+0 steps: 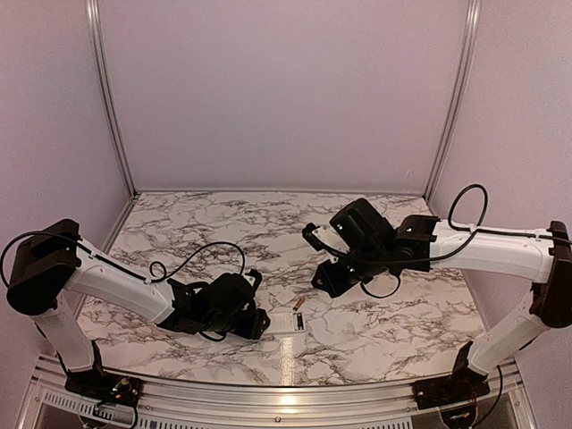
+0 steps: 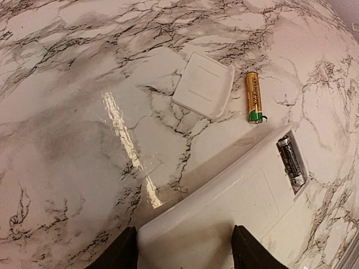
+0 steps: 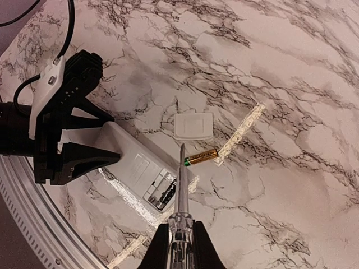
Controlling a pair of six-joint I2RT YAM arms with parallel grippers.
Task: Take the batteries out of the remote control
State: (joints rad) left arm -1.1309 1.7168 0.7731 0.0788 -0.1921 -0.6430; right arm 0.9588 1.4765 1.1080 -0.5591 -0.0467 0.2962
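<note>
From above, the white remote control [image 1: 284, 323] lay at the 6 o'clock edge of the marble desk [image 1: 214, 223]. The left claw [image 1: 255, 322] was at its 9 o'clock end. A gold battery [image 1: 298, 307] lay on the desk at the remote's 1 o'clock. The right claw [image 1: 323, 275] hung over the desk further toward 1 o'clock.

Through the left wrist camera, the left claw [image 2: 185, 249] was partly open at the end of the remote control [image 2: 224, 207]. A dark battery [image 2: 291, 162] sat in the open compartment at 2 o'clock. The detached back panel [image 2: 203, 85] lay at 12 o'clock, with the gold battery [image 2: 253, 96] just beside it at 3 o'clock.

Through the right wrist camera, the right claw [image 3: 179, 238] was clamped tight on a thin pointed stick [image 3: 180, 185]. The stick pointed toward 12 o'clock over the compartment's edge.
</note>
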